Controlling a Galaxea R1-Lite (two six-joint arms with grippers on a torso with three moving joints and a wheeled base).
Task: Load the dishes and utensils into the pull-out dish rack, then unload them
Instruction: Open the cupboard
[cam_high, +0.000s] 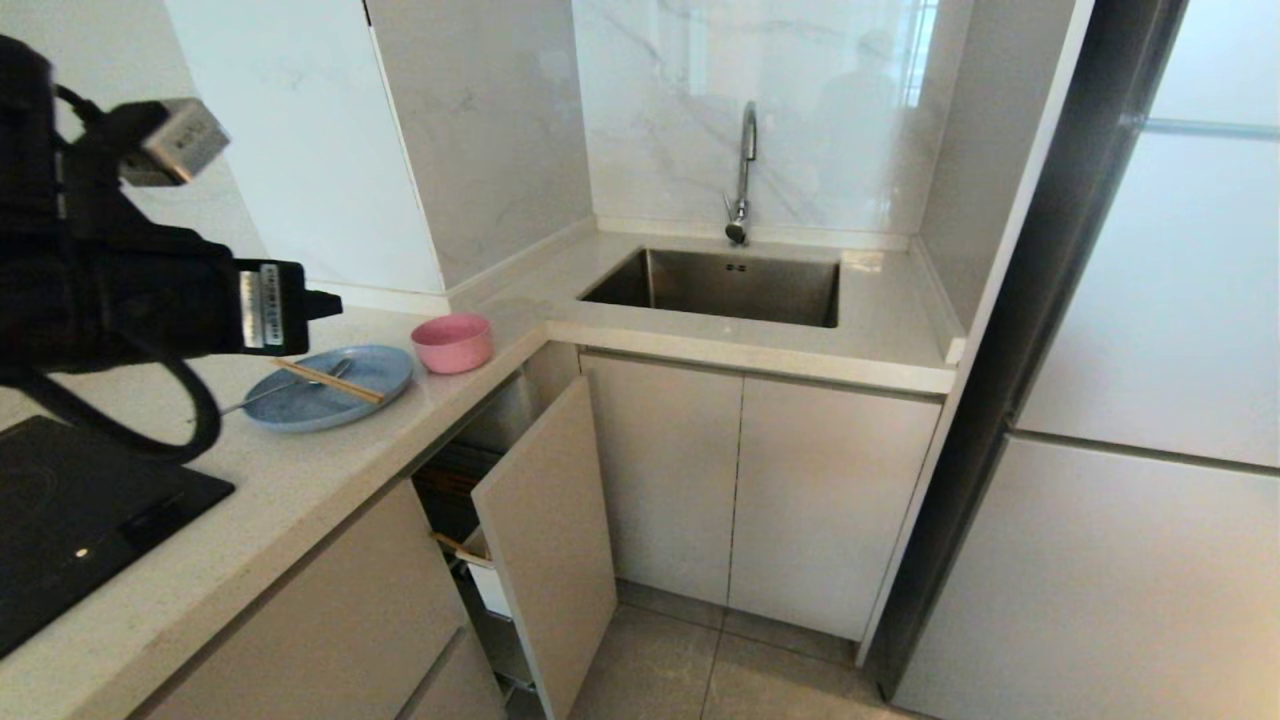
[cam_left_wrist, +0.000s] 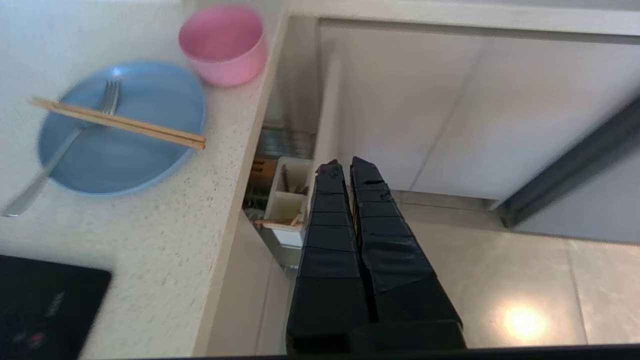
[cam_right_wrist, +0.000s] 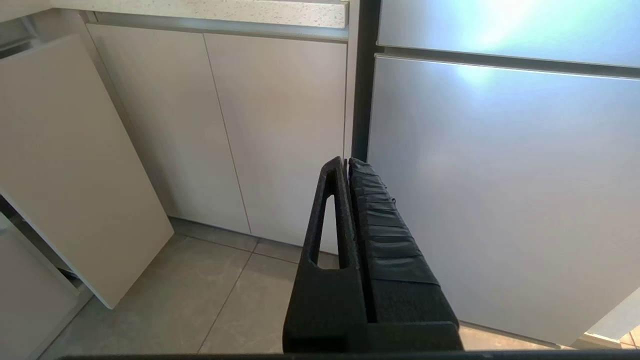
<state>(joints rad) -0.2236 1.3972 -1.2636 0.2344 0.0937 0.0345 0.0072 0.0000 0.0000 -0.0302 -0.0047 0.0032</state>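
- The light-blue plate (cam_high: 330, 385), round and flat, lies left of centre in the head view, on the table near its front edge.
- The pink bowl (cam_high: 453, 342) stands upright just right of the plate, empty.
- The wooden chopsticks (cam_high: 328, 380) lie side by side across the plate, one end past its rim.
- The silver utensil (cam_left_wrist: 65, 145) shows fork tines; its head rests on the plate, its handle on the table.
- The pull-out dish rack (cam_high: 480, 560), lower centre, stands partly pulled out with its beige panel angled outward; its white cup (cam_left_wrist: 287, 200) holds a few sticks.
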